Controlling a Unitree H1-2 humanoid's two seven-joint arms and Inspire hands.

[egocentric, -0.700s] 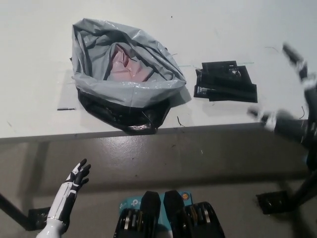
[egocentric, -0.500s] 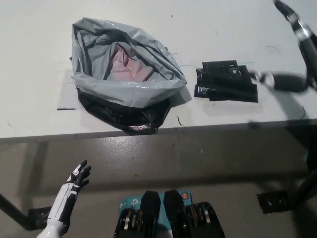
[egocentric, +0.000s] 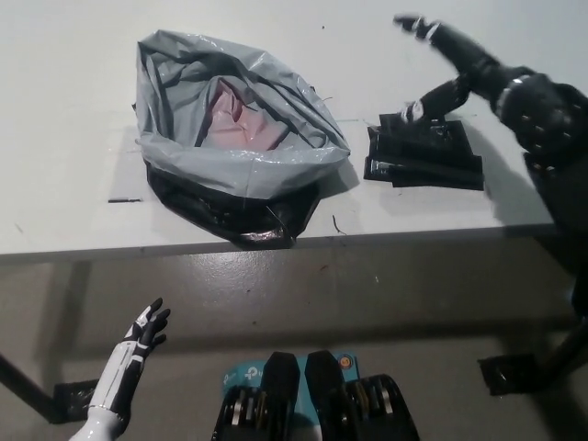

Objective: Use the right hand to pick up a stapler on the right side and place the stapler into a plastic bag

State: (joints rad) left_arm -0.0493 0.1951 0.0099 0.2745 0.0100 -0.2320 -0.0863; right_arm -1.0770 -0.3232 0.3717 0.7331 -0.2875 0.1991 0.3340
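A black stapler (egocentric: 424,154) lies flat on the white table (egocentric: 73,110), to the right of the bag. My black right hand (egocentric: 459,69) hovers well above its far edge, open with the fingers spread and nothing held. The grey plastic bag (egocentric: 234,156) stands open at the table's middle, with something pink showing inside and a black lower part at the front edge. My white left hand (egocentric: 138,344) rests low at the lower left, below the table edge, fingers apart.
The table's front edge (egocentric: 276,243) runs across the middle of the picture, with grey floor below it. A dark table foot (egocentric: 514,372) sits at the lower right. A thin dark mark (egocentric: 124,200) lies left of the bag.
My right hand has swung from the far right edge leftward and over the table, and now hangs above the stapler. The left hand, bag and stapler stay put.
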